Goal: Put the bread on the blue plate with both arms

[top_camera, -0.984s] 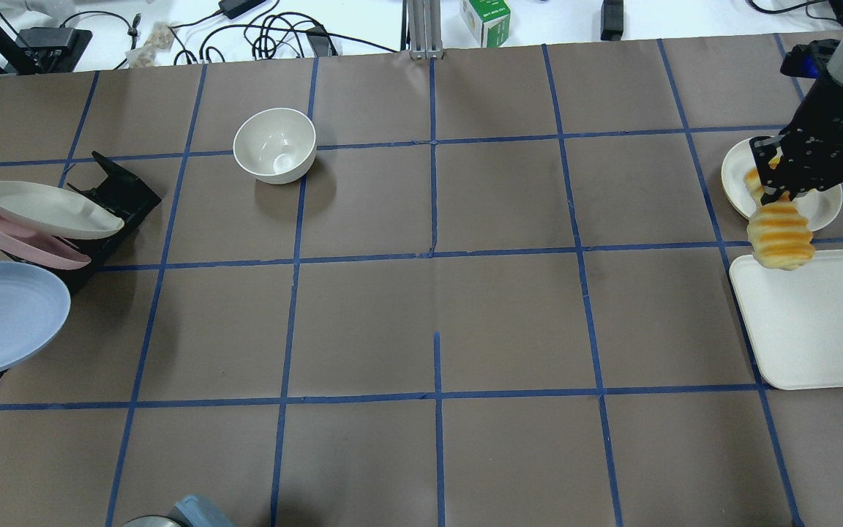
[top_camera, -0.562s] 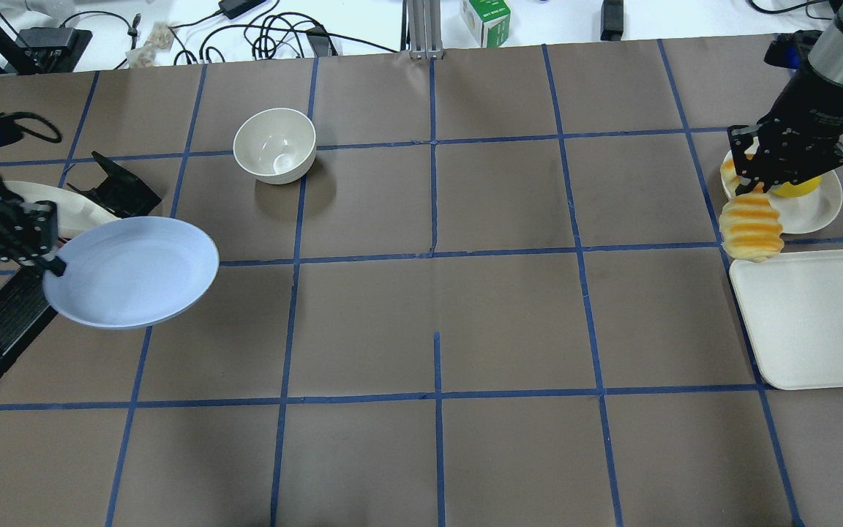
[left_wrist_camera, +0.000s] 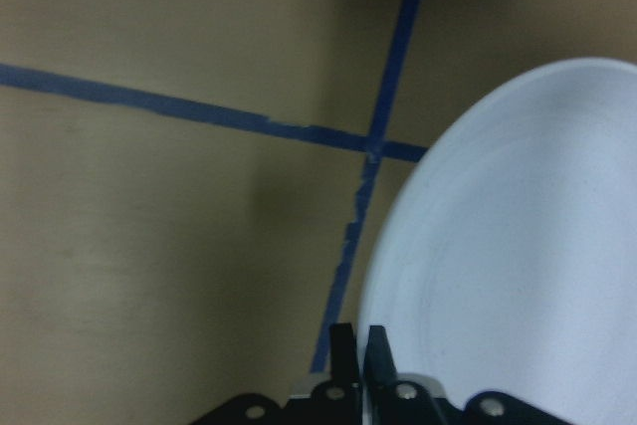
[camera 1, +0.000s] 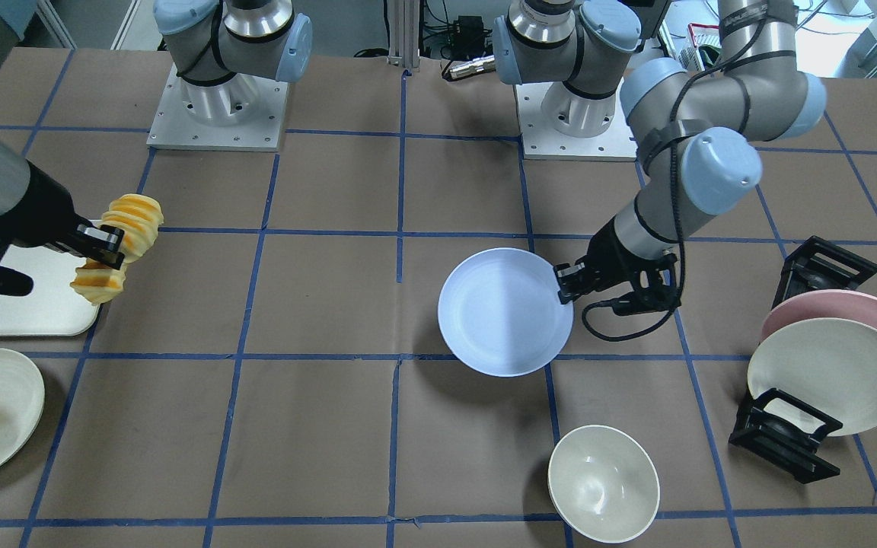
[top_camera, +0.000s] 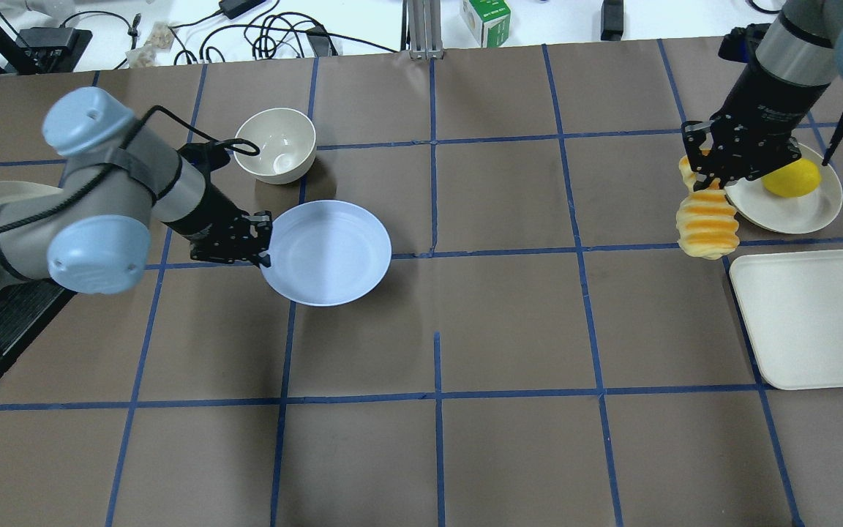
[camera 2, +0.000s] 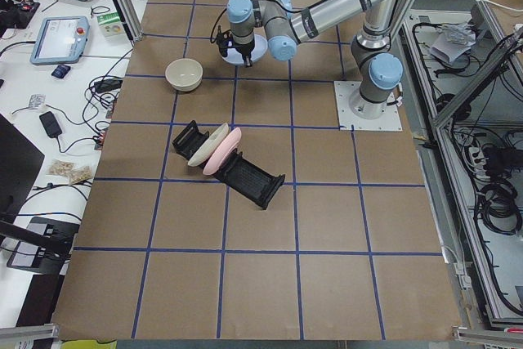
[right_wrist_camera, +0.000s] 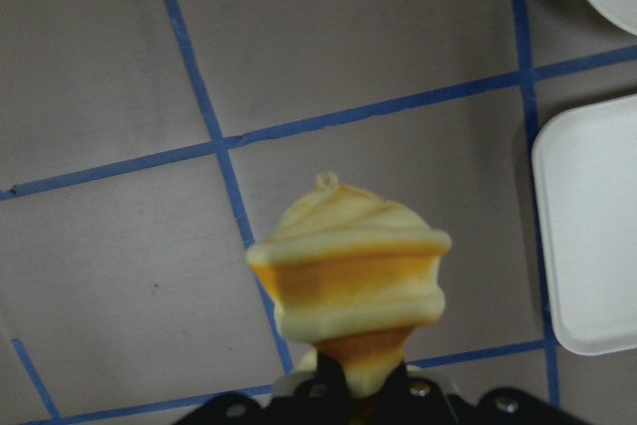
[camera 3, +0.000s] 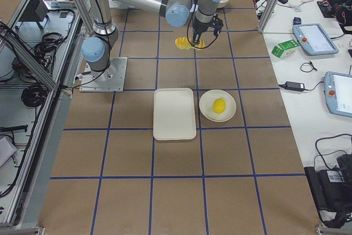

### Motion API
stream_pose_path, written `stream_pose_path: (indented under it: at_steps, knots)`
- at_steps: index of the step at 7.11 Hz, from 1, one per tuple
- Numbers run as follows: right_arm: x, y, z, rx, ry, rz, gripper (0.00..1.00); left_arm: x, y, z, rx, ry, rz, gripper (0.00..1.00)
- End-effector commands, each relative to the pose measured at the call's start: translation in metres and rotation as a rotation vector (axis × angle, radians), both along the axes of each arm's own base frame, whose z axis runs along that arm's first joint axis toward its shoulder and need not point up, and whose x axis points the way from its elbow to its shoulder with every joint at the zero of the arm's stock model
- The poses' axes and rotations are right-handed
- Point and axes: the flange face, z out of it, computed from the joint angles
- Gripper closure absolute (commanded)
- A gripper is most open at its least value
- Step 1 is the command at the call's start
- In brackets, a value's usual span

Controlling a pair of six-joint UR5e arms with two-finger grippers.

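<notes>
The blue plate (top_camera: 330, 252) hangs above the table left of centre, gripped at its left rim by my left gripper (top_camera: 264, 245), which is shut on it. It also shows in the front view (camera 1: 503, 312) and in the left wrist view (left_wrist_camera: 518, 246). The bread (top_camera: 707, 223), a ridged golden-orange loaf, hangs from my right gripper (top_camera: 707, 176), which is shut around its middle above the table at the right. The loaf shows in the lower centre of the right wrist view (right_wrist_camera: 348, 266). Plate and bread are far apart.
A white bowl (top_camera: 275, 145) stands just behind the blue plate. A cream plate (top_camera: 795, 212) with a yellow fruit (top_camera: 791, 178) and a white tray (top_camera: 813, 322) lie at the right. A black rack (camera 1: 785, 434) holds a pink plate (camera 1: 842, 308) and a cream plate (camera 1: 827, 377).
My left arm has carried the blue plate from the rack at the left edge towards the table's centre. My right gripper has moved the bread leftward, off the fruit plate and tray.
</notes>
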Motion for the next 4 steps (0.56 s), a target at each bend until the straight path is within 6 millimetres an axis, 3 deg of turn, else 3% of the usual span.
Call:
stream_pose_path:
  at_steps: [1,3,4]
  knots:
    - [0.072,0.006,0.003,-0.018,0.021,0.013,1.00,-0.085,0.011,-0.033,-0.040,0.025,0.011,1.00]
    - [0.083,-0.002,-0.006,-0.043,0.011,0.026,1.00,-0.127,0.016,-0.049,-0.043,0.043,0.111,1.00]
    - [0.094,-0.007,-0.017,-0.033,-0.025,0.028,1.00,-0.131,0.014,-0.061,-0.024,0.037,0.104,1.00]
